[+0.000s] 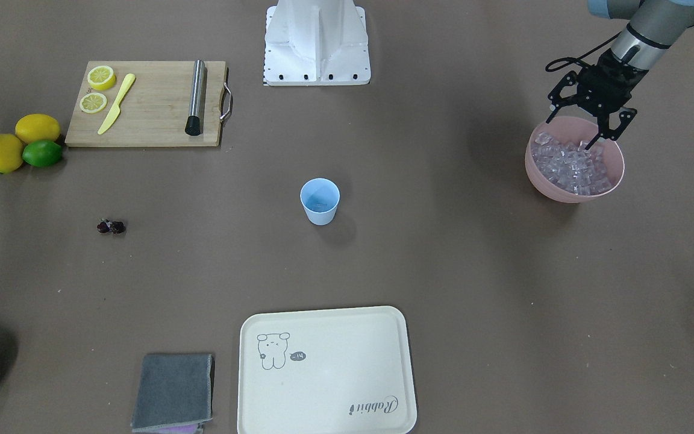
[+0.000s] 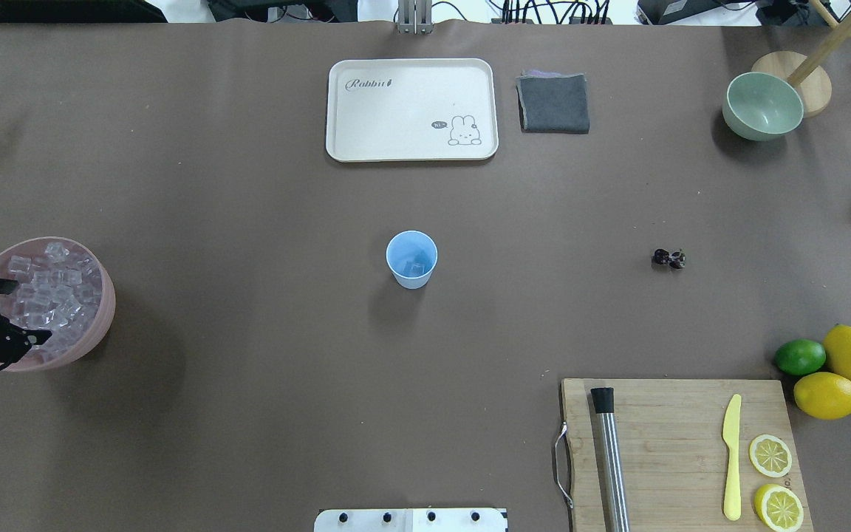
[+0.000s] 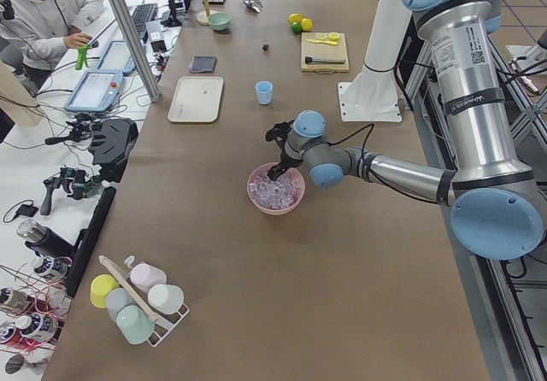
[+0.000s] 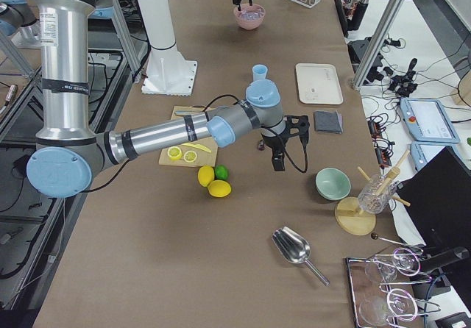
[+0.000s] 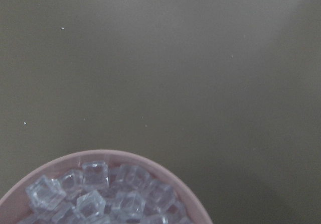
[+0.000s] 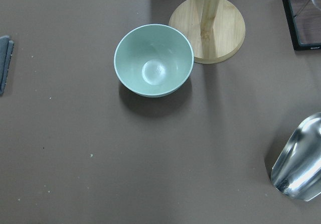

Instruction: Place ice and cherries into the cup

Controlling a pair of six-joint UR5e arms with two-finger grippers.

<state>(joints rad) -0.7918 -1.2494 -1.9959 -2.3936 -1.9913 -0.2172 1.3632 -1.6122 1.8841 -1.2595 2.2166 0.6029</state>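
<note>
Two left fingers [image 1: 611,128] hang apart over ice [image 1: 573,166] in a pink bowl [image 1: 549,190]; the right fingers [image 4: 278,160] are apart too.

This is looking like a robotics lab. Two silver-and-blue industrial arms, the left arm [image 3: 466,99] and the right arm [image 4: 169,133], are reaching out from beside a white pedestal [image 1: 317,42] standing at the edge of a long table [image 2: 248,185] covered in brown sheeting. Aluminium posts [image 3: 130,35] are rising along the table's side. Next to it, a person [image 3: 43,14] is sitting at a side desk where blue-edged touchscreen pendants [image 4: 430,118] are lying, and black cables [image 2: 536,13] are trailing past the table's far edge.
</note>
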